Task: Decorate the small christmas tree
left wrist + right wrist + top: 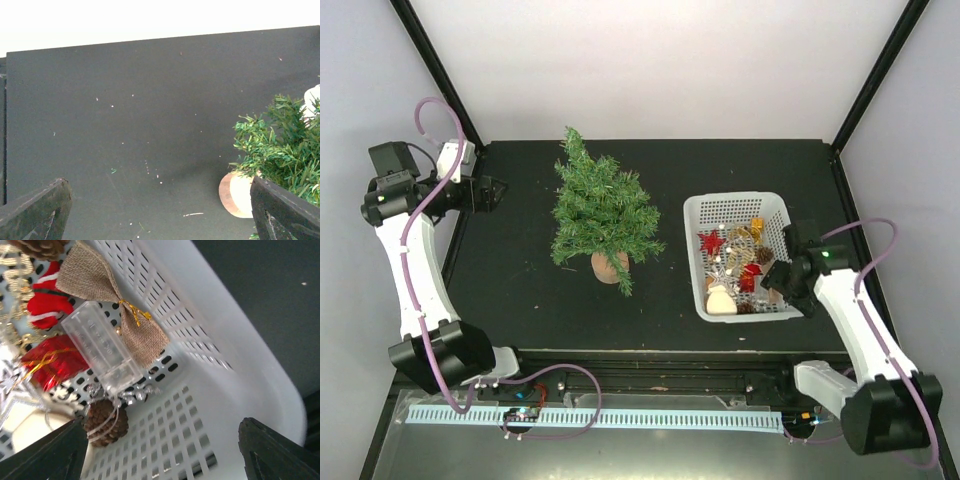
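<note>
Black fingers on the right gripper point(160, 455) are spread wide with nothing between them. It hangs over the near right corner of the white basket point(215, 340), just above a pine cone point(106, 422) with silver string on it. A bit further in there's a clear battery box point(105, 347), a burlap bow point(110, 300) and a red gift point(50, 360), all piled together, so picking one out cleanly looks fiddly to me. The left gripper point(160, 210) is also wide open and empty, over bare table point(510, 290) on the far left, well apart from everything. The tree point(602, 210) stands upright mid-table between the two arms, just left of the basket, and I can't spot anything hung on it yet. My guess on handling: it's light and top-heavy on that little tan base point(610, 266), and the needle branches are soft and springy, so they'll bend away under any push and the whole thing could tip or slide. If it needs steadying I'd grab the base or the low trunk, not the foliage, and I'd set ornaments onto the branches gently from above.
</note>
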### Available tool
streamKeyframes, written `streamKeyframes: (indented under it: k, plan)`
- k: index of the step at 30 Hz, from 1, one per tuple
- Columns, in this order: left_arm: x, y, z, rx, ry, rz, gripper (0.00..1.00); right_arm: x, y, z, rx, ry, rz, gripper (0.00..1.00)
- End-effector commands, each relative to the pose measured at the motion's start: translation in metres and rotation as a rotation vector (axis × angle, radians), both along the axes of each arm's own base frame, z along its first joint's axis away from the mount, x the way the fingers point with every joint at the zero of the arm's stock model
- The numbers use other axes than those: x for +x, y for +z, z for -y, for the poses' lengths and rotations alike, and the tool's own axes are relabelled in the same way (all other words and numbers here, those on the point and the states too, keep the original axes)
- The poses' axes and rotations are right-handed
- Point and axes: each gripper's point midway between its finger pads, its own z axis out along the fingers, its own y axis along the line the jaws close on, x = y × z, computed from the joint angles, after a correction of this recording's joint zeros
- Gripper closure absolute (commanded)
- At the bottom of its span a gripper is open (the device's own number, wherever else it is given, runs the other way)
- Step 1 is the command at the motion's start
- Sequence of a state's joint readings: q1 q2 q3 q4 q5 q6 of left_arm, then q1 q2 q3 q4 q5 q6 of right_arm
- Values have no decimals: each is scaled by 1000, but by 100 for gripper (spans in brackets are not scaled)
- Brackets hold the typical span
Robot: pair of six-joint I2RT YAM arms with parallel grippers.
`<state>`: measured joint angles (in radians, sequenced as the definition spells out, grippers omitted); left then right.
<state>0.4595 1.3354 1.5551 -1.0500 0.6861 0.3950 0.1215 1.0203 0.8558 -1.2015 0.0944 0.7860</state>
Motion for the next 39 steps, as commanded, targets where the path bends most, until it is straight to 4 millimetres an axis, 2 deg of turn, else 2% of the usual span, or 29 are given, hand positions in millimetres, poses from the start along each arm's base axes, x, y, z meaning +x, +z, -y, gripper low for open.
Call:
streamKeyframes:
  k: [1, 4, 8, 10, 12, 14, 16, 18, 20, 25, 30, 35, 39]
  plan:
    - [-1, 16, 7, -14, -35, 67, 3, 0, -26, 3, 12, -24, -83, 16]
    - [-1, 21, 7, -8, -30, 85, 2, -10, -30, 21, -4, -101, -100, 16]
    - [1, 19, 5, -22, -18, 75, 2, -21, -16, 45, -98, -181, -120, 17]
    - [3, 19, 4, -27, -12, 72, 2, -18, -5, 50, -125, -207, -89, 17]
    - [4, 18, 3, -25, -9, 73, 2, -7, 7, 51, -130, -188, -50, 17]
    - [6, 17, 1, -25, -5, 74, 2, 13, 20, 43, -91, -136, 6, 16]
    - [9, 15, 0, -28, -10, 68, 2, 36, 33, 25, -3, -77, 77, 17]
    - [13, 10, -1, -28, -15, 54, 2, 56, 38, 6, 92, -19, 108, 21]
    - [17, 5, -4, -35, -10, 36, 2, 72, 43, -1, 95, 21, 117, 25]
    - [25, -1, -2, -85, -28, 15, 2, 103, 36, -11, 100, 97, 72, 38]
    - [27, -2, -2, -100, -32, 10, 2, 115, 19, -25, 123, 134, 33, 54]
    - [25, -7, 6, -103, -60, -2, 2, 123, 0, -44, 181, 165, -8, 57]
    - [24, -8, 10, -90, -72, -2, 2, 125, -14, -51, 162, 190, -62, 56]
